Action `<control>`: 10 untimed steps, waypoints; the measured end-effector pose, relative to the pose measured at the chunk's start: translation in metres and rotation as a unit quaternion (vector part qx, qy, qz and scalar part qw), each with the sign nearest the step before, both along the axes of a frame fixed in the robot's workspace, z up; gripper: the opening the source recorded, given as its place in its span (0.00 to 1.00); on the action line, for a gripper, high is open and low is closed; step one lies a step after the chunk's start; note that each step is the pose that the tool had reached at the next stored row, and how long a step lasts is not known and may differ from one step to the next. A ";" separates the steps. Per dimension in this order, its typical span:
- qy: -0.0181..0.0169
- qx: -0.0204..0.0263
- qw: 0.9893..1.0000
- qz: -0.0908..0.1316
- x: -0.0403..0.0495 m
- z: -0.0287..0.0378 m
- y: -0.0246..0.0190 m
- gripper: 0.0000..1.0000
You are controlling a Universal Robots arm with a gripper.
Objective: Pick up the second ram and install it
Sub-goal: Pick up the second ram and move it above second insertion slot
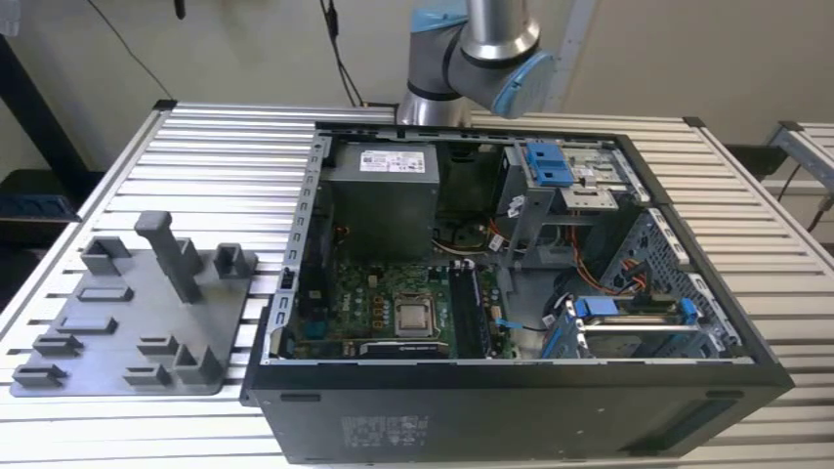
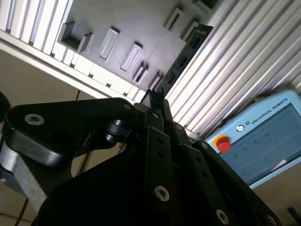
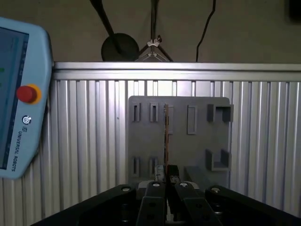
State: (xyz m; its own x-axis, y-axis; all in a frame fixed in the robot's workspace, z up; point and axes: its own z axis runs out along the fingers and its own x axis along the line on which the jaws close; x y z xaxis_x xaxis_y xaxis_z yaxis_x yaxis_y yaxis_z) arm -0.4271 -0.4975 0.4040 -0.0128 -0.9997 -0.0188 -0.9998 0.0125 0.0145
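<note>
**A:** The second ram, where do you have it?

**B:** In your gripper. Its fingers pinch one end and the board juts out edge-on. It looks clear of the grey fixture plate beyond it on the slatted table.

**A:** What could go wrong?

**B:** You grip one end only, so I judge it may tilt or slip. Skewed, it could snag the wall of the computer case on the exterior view's right, or jam in the motherboard sockets.
</note>
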 end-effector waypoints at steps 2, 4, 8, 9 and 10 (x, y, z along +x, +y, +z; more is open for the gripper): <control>0.000 0.000 1.000 0.000 0.0001 0.0030 -0.0001 0.14; 0.000 0.000 1.000 0.000 0.0001 0.0056 0.0000 0.14; 0.000 0.000 1.000 0.000 -0.0001 0.0085 0.0001 0.14; 0.000 0.000 1.000 0.000 -0.0001 0.0085 0.0001 0.14; 0.000 0.000 1.000 0.000 -0.0001 0.0085 0.0001 0.14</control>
State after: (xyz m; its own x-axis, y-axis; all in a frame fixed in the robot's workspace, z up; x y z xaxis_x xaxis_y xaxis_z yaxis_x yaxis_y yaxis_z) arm -0.4271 -0.4974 0.4125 -0.0130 -0.9997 -0.0190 -0.9998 0.0127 0.0143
